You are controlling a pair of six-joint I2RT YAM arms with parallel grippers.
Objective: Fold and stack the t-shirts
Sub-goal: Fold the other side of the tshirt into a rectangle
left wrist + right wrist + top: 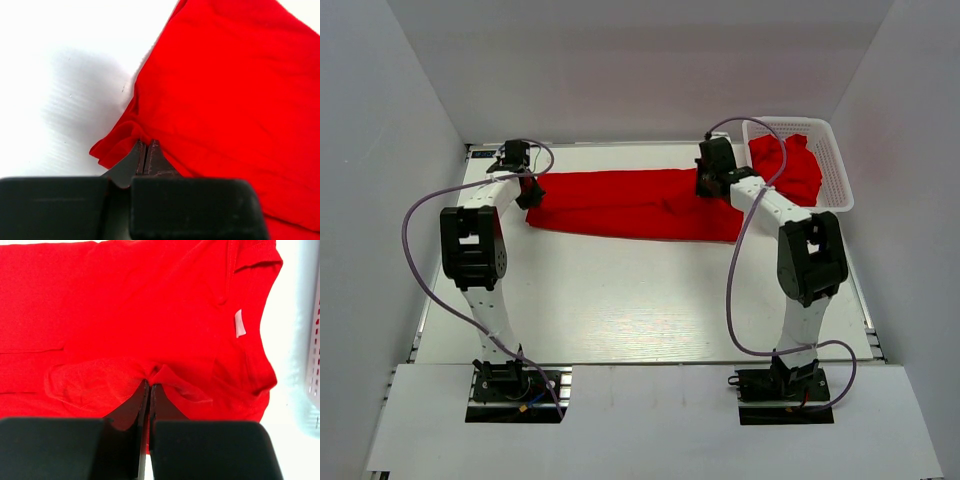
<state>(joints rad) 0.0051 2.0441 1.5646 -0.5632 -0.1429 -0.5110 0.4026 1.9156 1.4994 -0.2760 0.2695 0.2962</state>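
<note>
A red t-shirt point(630, 203) lies folded lengthwise as a long band across the far half of the table. My left gripper point(530, 190) is shut on its left end; in the left wrist view the fingertips point(146, 145) pinch a bunched corner of the t-shirt point(225, 90). My right gripper point(708, 185) is shut on a fold in the middle of the band's width near its right end. The right wrist view shows the closed gripper point(149, 383) nipping a fold of the t-shirt point(125, 310), with the white neck label point(240, 323) to the right. Another red t-shirt point(790, 165) lies heaped in the basket.
A white plastic lattice basket point(835, 170) stands at the table's far right corner, close to my right arm; its wall point(315, 340) shows at the right wrist view's edge. White walls enclose the table on three sides. Purple cables loop from both arms.
</note>
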